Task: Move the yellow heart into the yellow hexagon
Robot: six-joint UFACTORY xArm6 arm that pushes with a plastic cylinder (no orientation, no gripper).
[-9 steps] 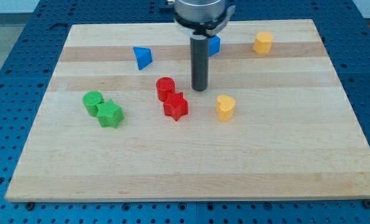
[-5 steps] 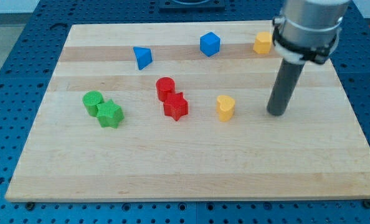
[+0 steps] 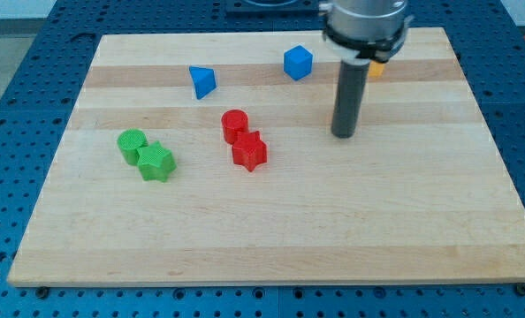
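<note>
My tip (image 3: pixel 343 135) stands on the desk (image 3: pixel 245 238) below the yellow hexagon (image 3: pixel 376 70), which the rod half covers; the yellow heart is hidden, probably behind the rod. There are no fingers.

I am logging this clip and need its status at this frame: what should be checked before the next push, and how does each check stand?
1. Yellow heart in sight: not ok. It shows nowhere on the board; possibly hidden behind the rod.
2. Yellow hexagon found: ok, only a sliver shows at the view's top, right of the rod.
3. My tip placed: ok, on the board, below the hexagon.
4. Heart touching hexagon: cannot tell.
5. Other blocks out of the way: ok. Blue cube, red cylinder and red star sit apart, to the view's left of my tip.
</note>
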